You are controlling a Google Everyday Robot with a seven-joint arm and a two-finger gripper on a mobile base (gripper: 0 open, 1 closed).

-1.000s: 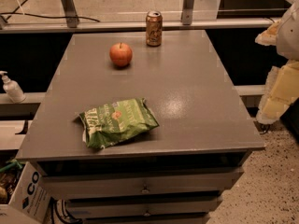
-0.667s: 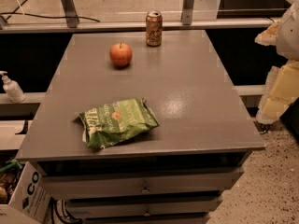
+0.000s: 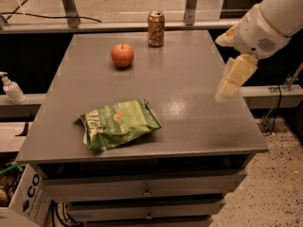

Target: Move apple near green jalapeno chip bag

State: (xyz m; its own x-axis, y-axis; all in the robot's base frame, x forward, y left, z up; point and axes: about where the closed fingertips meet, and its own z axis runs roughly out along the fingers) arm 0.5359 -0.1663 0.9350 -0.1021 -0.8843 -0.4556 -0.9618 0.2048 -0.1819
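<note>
Camera view: apple (image 3: pixel 122 55) sits toward the far left of the worktop (image 3: pixel 184 65), well apart from the green jalapeno chip bag (image 3: pixel 119 123) near the front edge. End effector (image 3: pixel 232 79) hangs over the right edge; it is apart.

Black letters "CO" on the white cardboard box (image 3: pixel 28 198) below the front left corner of the bench (image 3: pixel 199 126); white lettering on the green jalapeno chip bag (image 3: pixel 118 123) near the front edge, too crinkled to read; label on the can (image 3: pixel 155 28) at the far edge not legible; gripper (image 3: pixel 226 90) above the right edge, no writing legible on it
</note>
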